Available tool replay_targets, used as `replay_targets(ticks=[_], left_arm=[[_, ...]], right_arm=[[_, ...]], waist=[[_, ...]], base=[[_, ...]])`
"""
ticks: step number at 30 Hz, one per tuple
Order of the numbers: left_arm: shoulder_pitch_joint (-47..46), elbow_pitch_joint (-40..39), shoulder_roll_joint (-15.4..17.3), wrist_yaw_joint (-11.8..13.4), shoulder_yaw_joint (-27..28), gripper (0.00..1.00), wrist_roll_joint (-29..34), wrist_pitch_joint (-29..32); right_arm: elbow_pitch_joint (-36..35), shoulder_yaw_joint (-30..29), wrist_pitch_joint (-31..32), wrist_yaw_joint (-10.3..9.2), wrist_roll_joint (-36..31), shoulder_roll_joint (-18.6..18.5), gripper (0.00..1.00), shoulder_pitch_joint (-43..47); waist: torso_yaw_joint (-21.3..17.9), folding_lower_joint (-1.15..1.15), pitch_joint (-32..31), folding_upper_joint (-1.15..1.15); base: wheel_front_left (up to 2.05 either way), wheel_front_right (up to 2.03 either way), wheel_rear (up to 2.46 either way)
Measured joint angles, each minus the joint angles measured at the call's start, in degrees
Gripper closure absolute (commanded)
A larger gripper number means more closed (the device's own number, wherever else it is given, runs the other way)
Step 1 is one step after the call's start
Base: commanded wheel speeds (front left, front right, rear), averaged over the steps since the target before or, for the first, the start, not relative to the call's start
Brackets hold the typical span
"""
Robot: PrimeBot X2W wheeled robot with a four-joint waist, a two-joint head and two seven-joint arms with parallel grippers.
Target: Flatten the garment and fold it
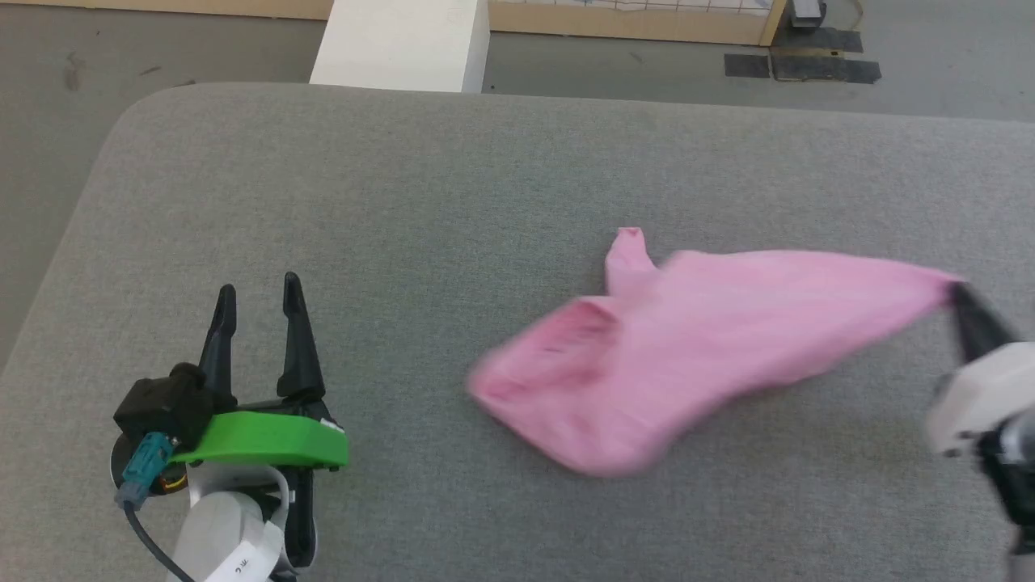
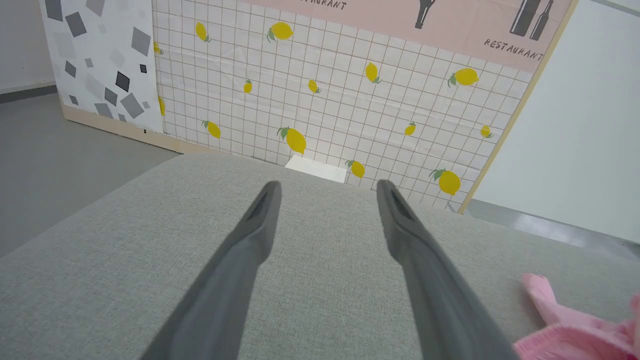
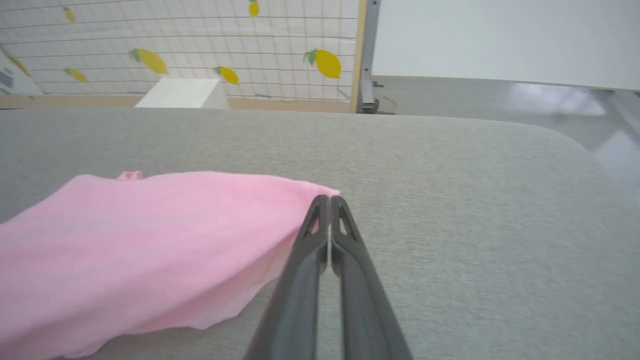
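Note:
The pink garment [image 1: 695, 339] lies stretched across the right half of the grey table, blurred by motion, with a narrow strap end pointing to the far side. Its right corner is pinched by my right gripper [image 1: 958, 293], which is shut on the garment at the table's right. In the right wrist view the garment [image 3: 150, 240] hangs leftward from the closed fingertips of the right gripper [image 3: 329, 199]. My left gripper [image 1: 259, 293] stands open over bare table at the lower left, well apart from the cloth. A pink edge of the garment [image 2: 575, 330] shows beside the open left gripper [image 2: 327, 187].
The grey padded table [image 1: 404, 202] has a rounded far-left corner and drops to floor beyond. A white block [image 1: 404, 40] stands past the far edge. A lemon-patterned tiled wall [image 2: 325, 90] backs the scene.

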Motion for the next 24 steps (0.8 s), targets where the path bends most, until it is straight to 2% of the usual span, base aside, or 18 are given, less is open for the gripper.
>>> replay_targets(ticks=[3, 4, 5, 6, 7, 12, 16, 19, 20, 24], left_arm=[[-0.01, 0.59, 0.0, -0.04, -0.48, 0.0, -0.01, 0.01], [-0.01, 0.85, -0.01, -0.09, -0.88, 0.0, -0.01, 0.0], [-0.01, 1.1, -0.01, -0.25, -1.35, 0.0, -0.01, 0.0], [-0.02, 1.38, -0.01, -0.52, -1.85, 0.0, 0.01, 0.0], [-0.03, 1.65, -0.02, -0.6, -2.42, 0.0, 0.05, 0.0], [-0.16, 2.96, -0.02, -3.03, -7.46, 0.0, 1.15, 0.01], [-1.58, 5.61, -0.07, -5.25, -16.69, 0.0, 3.03, 0.03], [-3.53, 8.71, 0.34, -6.1, -25.31, 0.0, 4.5, 3.6], [-6.95, 11.27, 2.63, -6.14, -36.74, 0.0, 4.46, 10.27], [-13.07, 13.3, 6.05, -6.31, -48.65, 0.0, -0.33, 19.29]], right_arm=[[-0.34, -5.69, 1.67, -0.01, -3.98, 0.25, 1.0, 0.11], [0.13, -6.89, 2.01, 0.0, -4.9, 0.38, 0.96, 0.2], [0.8, -7.78, 2.32, 0.0, -5.39, 0.57, 0.6, 0.32], [1.49, -8.39, 2.85, 0.0, -6.01, 0.83, 0.16, 0.75], [2.02, -9.01, 3.26, 0.0, -6.19, 1.42, 0.0, 1.34], [0.51, -10.04, 0.55, 0.0, -6.19, 4.52, 0.0, 3.78], [-2.7, -9.01, -6.24, 0.0, -6.19, 5.04, 0.0, 6.09], [-4.37, -5.8, -9.43, 0.0, -6.06, 5.36, 0.0, 7.79], [-4.76, -2.45, -10.7, 0.0, -4.82, 5.55, 0.0, 8.92], [-4.79, 0.65, -11.49, 0.0, -3.32, 5.6, 0.0, 9.13]], waist=[[-0.45, 0.0, 0.02, 0.0], [-0.58, 0.0, 0.01, 0.0], [-0.65, 0.0, -0.02, 0.0], [-0.68, 0.0, -0.1, 0.0], [-0.68, 0.0, -0.22, 0.0], [-0.8, 0.0, -0.68, 0.0], [-0.97, 0.0, -0.98, 0.0], [-1.63, 0.0, -1.15, 0.0], [-2.58, 0.0, -1.21, 0.0], [-4.09, 0.0, -1.07, 0.0]], base=[[0.0, 0.0, 0.0], [0.0, 0.0, 0.0], [0.0, 0.0, 0.0], [0.0, 0.0, 0.0], [0.0, 0.0, 0.0], [0.0, 0.0, 0.0], [0.0, 0.0, 0.0], [0.0, 0.0, 0.0], [0.0, 0.0, 0.0], [0.0, 0.0, 0.0]])
